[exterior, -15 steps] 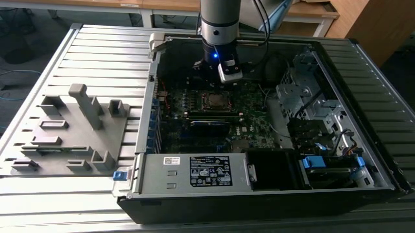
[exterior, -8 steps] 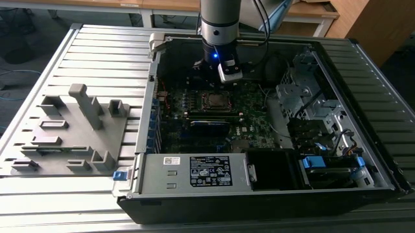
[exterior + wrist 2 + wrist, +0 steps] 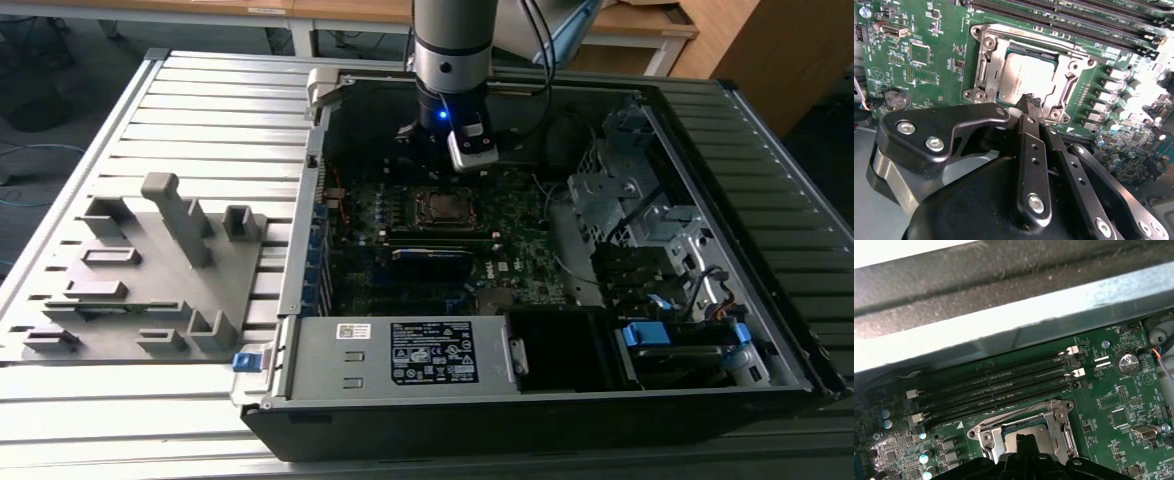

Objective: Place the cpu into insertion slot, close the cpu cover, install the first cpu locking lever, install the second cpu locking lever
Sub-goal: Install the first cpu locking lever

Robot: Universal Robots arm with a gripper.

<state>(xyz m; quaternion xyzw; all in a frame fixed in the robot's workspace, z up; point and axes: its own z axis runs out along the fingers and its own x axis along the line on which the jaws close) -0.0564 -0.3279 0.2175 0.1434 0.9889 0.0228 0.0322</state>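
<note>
The computer case (image 3: 534,400) lies open on the slatted counter (image 3: 200,110), and the arm reaches down into it over the green motherboard (image 3: 934,30). The risk I see is a scrape: the pincer (image 3: 1029,102) hangs low over crowded parts, so a small sideways drift could knock the memory slots (image 3: 994,385) just beyond the socket, or catch a raised edge of the cpu cover (image 3: 985,65) and bend it.

The pincer's two black fingers (image 3: 1030,145) are drawn together to a narrow point with nothing between them, so it looks closed and empty.

The insertion slot (image 3: 1030,75) sits directly below and just ahead of that tip. The cpu (image 3: 1024,77) is already in it, dull silver top up. The cover's frame appears to lie around the chip, though I cannot tell whether it is fully down. A lever left loose could spring if nudged; the levers themselves I cannot make out clearly.
</note>
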